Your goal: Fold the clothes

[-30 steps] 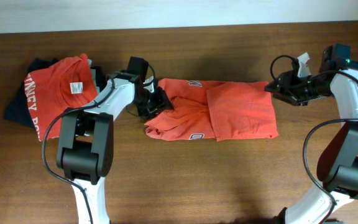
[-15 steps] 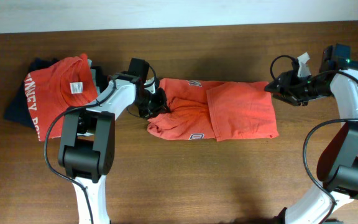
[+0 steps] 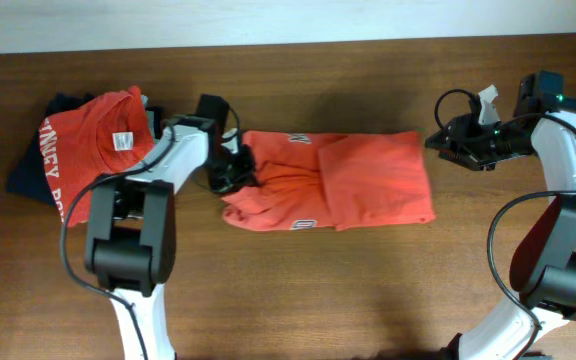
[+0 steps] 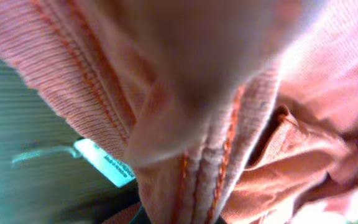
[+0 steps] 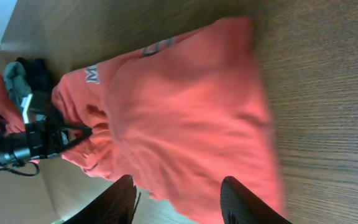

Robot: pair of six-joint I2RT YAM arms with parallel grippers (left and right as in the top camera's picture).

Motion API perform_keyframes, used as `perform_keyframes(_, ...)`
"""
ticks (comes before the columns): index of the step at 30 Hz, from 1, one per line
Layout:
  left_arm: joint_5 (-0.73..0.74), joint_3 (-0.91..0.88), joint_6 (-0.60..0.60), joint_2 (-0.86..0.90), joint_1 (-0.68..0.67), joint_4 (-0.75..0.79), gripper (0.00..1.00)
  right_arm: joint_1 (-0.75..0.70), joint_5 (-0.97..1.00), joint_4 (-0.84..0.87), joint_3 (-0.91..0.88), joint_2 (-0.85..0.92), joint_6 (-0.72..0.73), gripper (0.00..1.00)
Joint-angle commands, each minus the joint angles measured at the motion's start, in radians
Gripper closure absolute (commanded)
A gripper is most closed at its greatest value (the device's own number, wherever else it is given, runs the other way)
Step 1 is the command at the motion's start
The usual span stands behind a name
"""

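Cloth, light and limp: the orange-red T-shirt (image 3: pixel 368 185) lies flat at the middle of the table (image 3: pixel 368 300). Expect it to sag, crease and slide over the wood instead of holding any shape. Judge it as soft knit with no stiff part. A pinch at a doubled edge, a seam or a corner should hold better than one in the open middle, where a single layer may lift off alone.

Its long axis runs left to right. A flap is laid over the right-hand half, leaving a straight edge there, while the left end is bunched and wrinkled. Lettering (image 3: pixel 304 223) shows at the near edge and again at the far edge. In the left wrist view a ribbed seam (image 4: pixel 222 155) and a white label (image 4: pixel 104 163) fill the frame, so the collar probably points left, though blur prevents certainty.

At that left end the left gripper (image 3: pixel 233 172) meets the bunch; the right wrist view shows its fingers drawn to a narrow point, pinching the cloth. The right gripper (image 5: pixel 178 180) hangs near the shirt's far right corner, apart from it as far as the overhead view shows. Its fingers are part open with nothing between them.

Toward the left edge of the scene, apart from your working piece, a second orange-red T-shirt (image 3: pixel 88 150) rests on a navy garment (image 3: pixel 30 175) with its neck tag (image 3: pixel 121 141) facing up.
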Motion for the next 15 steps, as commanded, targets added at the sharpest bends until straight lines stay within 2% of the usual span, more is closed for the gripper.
perform_keyframes(1,-0.237,-0.019,0.04,-0.091,0.058,-0.025,0.99,0.0,0.003,-0.003,0.011,-0.017,-0.007,0.51)
perform_keyframes(8,-0.391,0.033,0.097,-0.166,0.047,-0.121,0.99,0.0,0.003,-0.003,0.011,-0.017,-0.007,0.51)
perform_keyframes(15,-0.546,0.258,0.148,-0.167,-0.1,-0.243,0.99,0.0,0.003,-0.004,0.011,-0.017,-0.007,0.51)
